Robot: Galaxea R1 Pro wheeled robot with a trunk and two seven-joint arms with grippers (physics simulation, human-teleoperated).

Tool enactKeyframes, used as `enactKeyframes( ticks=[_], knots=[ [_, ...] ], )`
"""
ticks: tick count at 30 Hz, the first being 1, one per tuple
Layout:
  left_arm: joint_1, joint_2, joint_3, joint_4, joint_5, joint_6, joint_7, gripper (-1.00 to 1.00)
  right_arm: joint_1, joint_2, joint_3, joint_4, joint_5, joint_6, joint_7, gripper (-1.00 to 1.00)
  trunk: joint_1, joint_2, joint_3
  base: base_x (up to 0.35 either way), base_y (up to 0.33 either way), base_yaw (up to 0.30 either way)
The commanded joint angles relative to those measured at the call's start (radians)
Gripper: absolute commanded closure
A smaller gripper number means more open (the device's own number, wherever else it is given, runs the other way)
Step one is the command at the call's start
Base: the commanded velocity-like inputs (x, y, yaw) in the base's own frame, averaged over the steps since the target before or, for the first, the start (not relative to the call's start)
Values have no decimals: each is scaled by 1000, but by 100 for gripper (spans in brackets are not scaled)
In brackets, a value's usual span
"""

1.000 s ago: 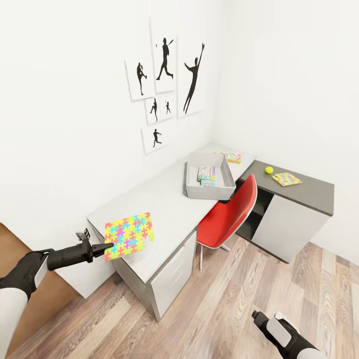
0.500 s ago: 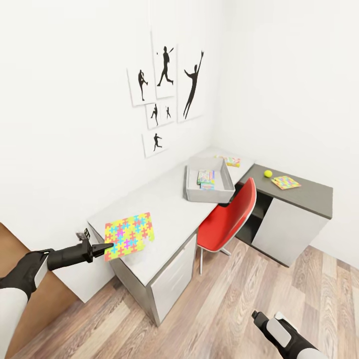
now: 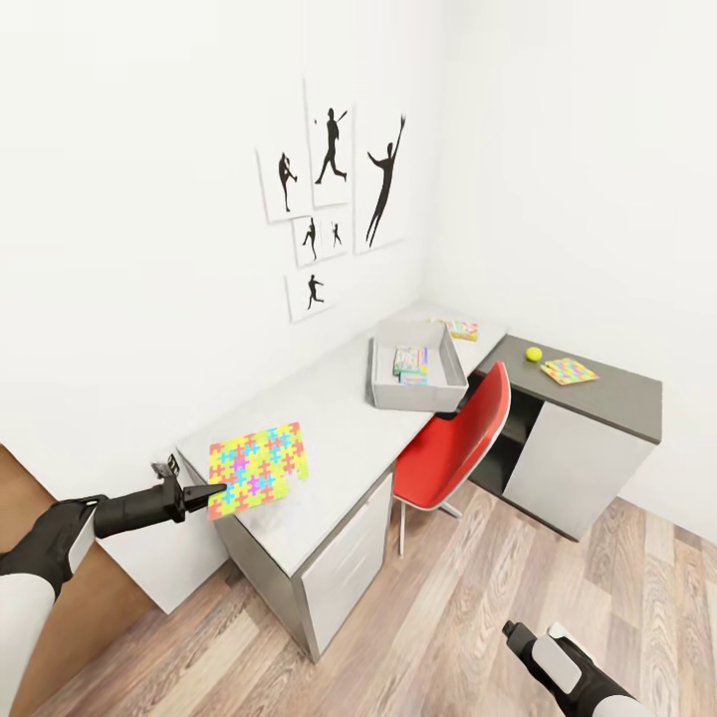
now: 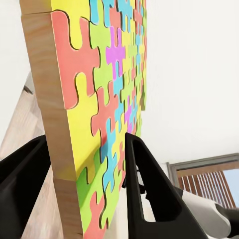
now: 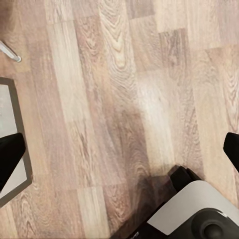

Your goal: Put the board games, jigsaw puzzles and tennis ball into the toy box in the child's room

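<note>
jigsaw puzzle (image 3: 257, 470) clamped in left tool (image 3: 215, 491), right tool (image 5: 119, 149) spread, fingertips cropped

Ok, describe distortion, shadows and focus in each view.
Head view: wide-angle stretch, walls and table lean outward, soft even light. Left wrist view: the held jigsaw puzzle looms huge and steeply foreshortened between dark fingers. Right wrist view: sharp wood-plank floor, faint dark shadow near the robot base.
</note>
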Motion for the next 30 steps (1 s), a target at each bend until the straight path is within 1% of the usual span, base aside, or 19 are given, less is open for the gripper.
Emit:
enactKeyframes(
  ticks=[1, 6, 9, 16, 18, 23, 30],
  knots=[
    [-1, 0, 0, -2, -1, 11, -4, 100, 0, 0, -3, -3, 0, 6, -5, -100, 1, -2, 0, 0, 0, 0],
    [-1, 0, -1, -5, -1, 11, -4, 100, 0, 12, -4, -3, 0, 3, -5, -100, 1, -2, 8, 0, 0, 1],
    [-1, 0, -1, -5, -1, 11, -4, 100, 0, 17, -4, -3, 0, -19, -5, -100, 1, -2, 13, 0, 0, 32],
    [-1, -2, -1, -5, -1, 11, -4, 100, 0, 20, -3, 2, 0, -41, -4, -100, 1, -2, 23, 0, 0, 60],
    [-1, -2, -1, -5, -1, 11, -4, 100, 0, 21, 1, 2, 0, -41, -4, -100, 1, -2, 24, 0, 0, 31],
    [-1, 0, -1, -5, -1, 11, -4, 100, 0, 22, 34, 0, -4, -37, -4, -100, 1, -2, 25, 0, 0, 9],
    [-1, -1, -1, -5, -1, 11, -4, 100, 0, 21, 36, 0, -5, -38, -4, -100, 1, -2, 25, 0, 0, 0]
  ],
)
